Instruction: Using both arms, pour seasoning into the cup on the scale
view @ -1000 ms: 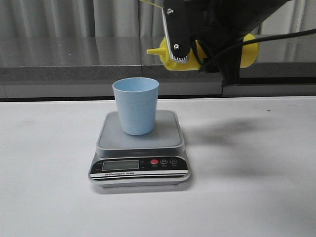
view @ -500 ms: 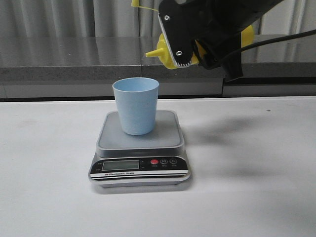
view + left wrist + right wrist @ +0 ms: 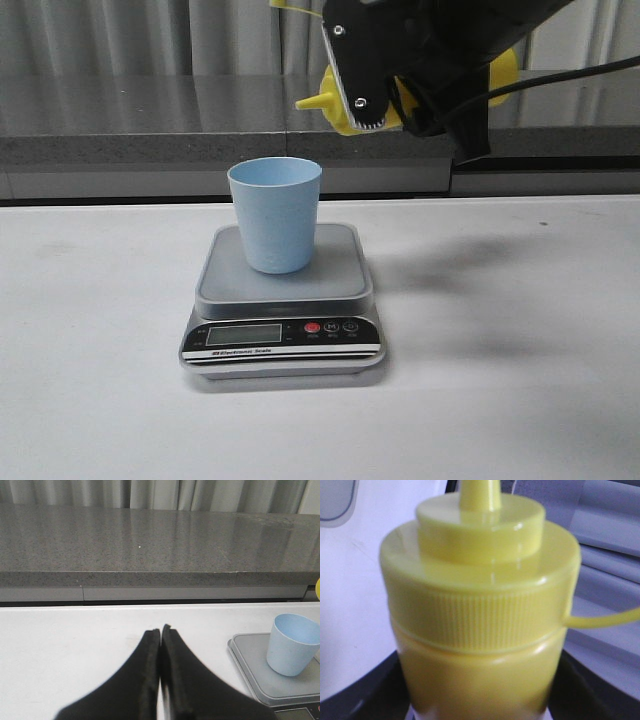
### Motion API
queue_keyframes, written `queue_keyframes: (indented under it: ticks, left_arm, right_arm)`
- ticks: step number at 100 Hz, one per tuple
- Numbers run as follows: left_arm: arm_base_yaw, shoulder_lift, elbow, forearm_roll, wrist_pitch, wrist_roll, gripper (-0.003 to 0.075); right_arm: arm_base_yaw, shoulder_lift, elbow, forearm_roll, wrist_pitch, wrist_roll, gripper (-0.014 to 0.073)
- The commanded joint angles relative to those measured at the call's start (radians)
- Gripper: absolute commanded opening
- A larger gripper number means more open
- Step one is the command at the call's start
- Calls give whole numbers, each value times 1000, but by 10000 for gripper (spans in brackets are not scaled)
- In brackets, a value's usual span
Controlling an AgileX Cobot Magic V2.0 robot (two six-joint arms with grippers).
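Note:
The pale blue cup (image 3: 275, 214) stands upright on the silver-grey scale (image 3: 284, 300) at the table's middle. My right gripper (image 3: 375, 75) is shut on the yellow seasoning bottle (image 3: 345, 105) and holds it lying sideways in the air, above and to the right of the cup, nozzle pointing left. The bottle (image 3: 480, 605) fills the right wrist view, its thin cap tether sticking out to one side. My left gripper (image 3: 160, 629) is shut and empty, high over the white table, left of the scale (image 3: 272, 682) and cup (image 3: 292, 650).
A grey stone ledge (image 3: 150, 130) and curtains run behind the white table (image 3: 520, 380). The scale's black front panel carries an LCD display (image 3: 243, 335) and a red button (image 3: 312, 327).
My right gripper has lifted the bottle a little and tipped its base up; in the last half second it barely moved. The cup, the scale and the left gripper have stayed put.

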Motion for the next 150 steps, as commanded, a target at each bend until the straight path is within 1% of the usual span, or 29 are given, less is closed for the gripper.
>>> queue_keyframes:
  ticks: [1, 19, 48, 55, 63, 70, 84, 106, 117, 127, 140, 150]
  left_arm:
    - [4, 7, -26, 0, -79, -10, -20]
    - [4, 7, -26, 0, -79, -10, -20]
    - [4, 7, -26, 0, -79, -10, -20]
    - [4, 7, -26, 0, -79, -10, -20]
    - [4, 7, -26, 0, -79, -10, -20]
    - [4, 7, -26, 0, -79, -10, -20]
    - [4, 7, -26, 0, -79, -10, -20]
    - [4, 7, -26, 0, -79, -10, -20]
    - [4, 7, -26, 0, -79, -10, -20]
    - [4, 7, -26, 0, -79, -10, -20]
    - [4, 7, -26, 0, -79, -10, -20]
    - [4, 7, -26, 0, -79, -10, -20]
  right_arm:
    - [3, -44, -35, -34, 37, 19, 153]
    - [3, -45, -35, -34, 38, 104, 153]
    - [2, -95, -35, -30, 34, 409, 153]
    - [-1, -123, -35, -4, 37, 447, 153]
    - [-13, -154, -35, 53, 22, 449, 153]
    - [-31, -182, -35, 133, -6, 449, 153]
    - [-80, -232, -33, 351, -80, 445, 153]
    - [-160, -285, -30, 642, -194, 395, 153]
    - [-205, -299, -18, 812, -283, 296, 153]
    - [-239, -308, 15, 971, -396, 187, 153]
    - [-269, -314, 100, 1174, -555, 42, 153]
    - [-272, -314, 183, 1345, -684, -77, 153]
